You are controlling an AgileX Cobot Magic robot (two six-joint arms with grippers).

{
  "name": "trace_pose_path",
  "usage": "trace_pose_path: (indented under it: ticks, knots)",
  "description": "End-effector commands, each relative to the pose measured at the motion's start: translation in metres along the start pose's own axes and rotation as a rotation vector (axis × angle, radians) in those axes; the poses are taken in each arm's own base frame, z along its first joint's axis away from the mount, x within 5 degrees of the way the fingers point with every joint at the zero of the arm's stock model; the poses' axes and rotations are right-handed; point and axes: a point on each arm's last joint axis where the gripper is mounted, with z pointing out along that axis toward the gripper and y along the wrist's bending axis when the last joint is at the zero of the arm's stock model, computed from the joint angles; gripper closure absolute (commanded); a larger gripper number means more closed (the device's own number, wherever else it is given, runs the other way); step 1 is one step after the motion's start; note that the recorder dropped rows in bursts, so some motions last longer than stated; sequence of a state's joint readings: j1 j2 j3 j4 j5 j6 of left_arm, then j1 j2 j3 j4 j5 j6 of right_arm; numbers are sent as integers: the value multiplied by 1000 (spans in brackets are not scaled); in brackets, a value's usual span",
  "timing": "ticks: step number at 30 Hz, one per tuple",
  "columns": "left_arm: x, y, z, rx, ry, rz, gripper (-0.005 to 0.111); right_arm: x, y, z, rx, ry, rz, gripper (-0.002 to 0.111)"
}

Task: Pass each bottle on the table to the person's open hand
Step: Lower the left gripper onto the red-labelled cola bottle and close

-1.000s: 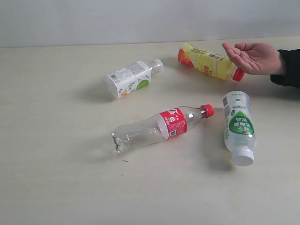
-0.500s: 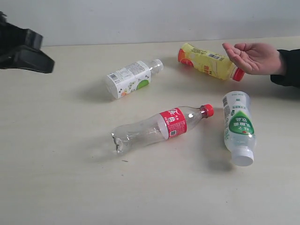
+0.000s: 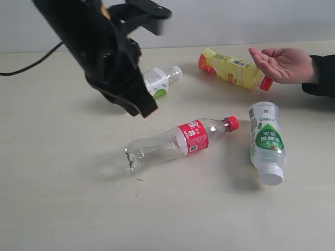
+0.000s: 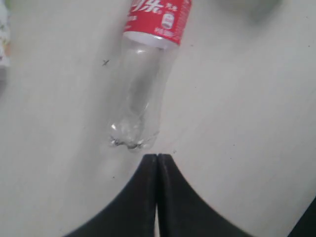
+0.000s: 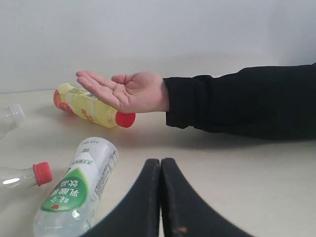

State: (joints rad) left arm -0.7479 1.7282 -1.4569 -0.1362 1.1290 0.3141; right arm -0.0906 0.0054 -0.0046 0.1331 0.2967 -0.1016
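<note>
Four bottles lie on their sides on the table. One clear bottle with a red label and red cap lies near the middle. One yellow bottle with a red cap lies at the far side, and one green-and-white bottle with a white cap lies to the right. One short white-labelled bottle is partly hidden behind the left arm. One open hand, palm up, hovers by the yellow bottle's cap end. Two grippers show. The left gripper has its jaws pressed together, holding nothing, and the clear bottle's base lies just past its tips. The right gripper is likewise closed and empty, near the green-and-white bottle.
</note>
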Motion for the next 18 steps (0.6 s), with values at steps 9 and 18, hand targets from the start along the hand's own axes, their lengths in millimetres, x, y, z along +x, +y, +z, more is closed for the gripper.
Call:
trace_pose_path:
  ticks: [9, 18]
  knots:
    - [-38, -18, 70, -9, 159, 119, 20, 1, 0, 0, -2, -8, -3, 108]
    - [-46, -9, 103, -60, 125, 150, 14, 1, 0, 0, -2, -8, -3, 108]
